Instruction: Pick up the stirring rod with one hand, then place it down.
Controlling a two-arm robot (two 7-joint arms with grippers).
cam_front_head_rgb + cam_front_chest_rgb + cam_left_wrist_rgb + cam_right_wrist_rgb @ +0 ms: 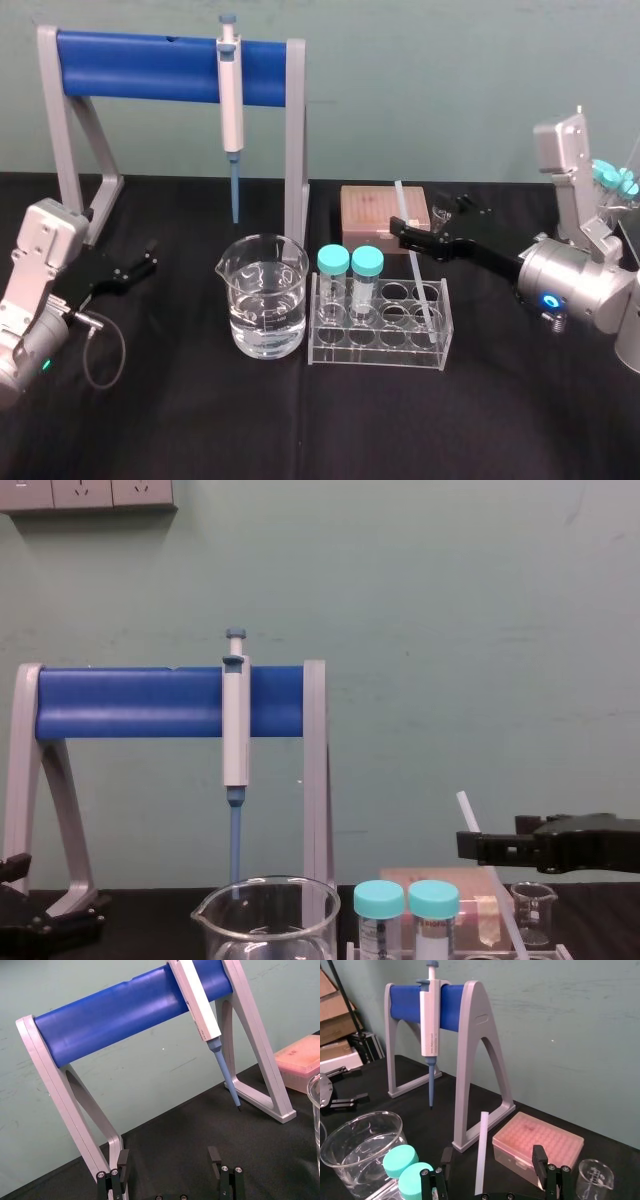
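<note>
Head view, left to right: the left black two-jaw gripper rests low over the black tabletop beside the grey-and-blue pipette stand, jaws spread, empty. Next come the glass beaker of water and the clear acrylic tube rack. The thin translucent-white stirring rod stands tilted in a right-hand rack hole, with the pink tip box behind. The right black gripper hangs at the rod's upper half, jaws wide apart on either side, gripping nothing. Judged step: pre-grasp. Next move: close on the rod, then lift along its tilt clear of the rack. No brand or writing is legible.
</note>
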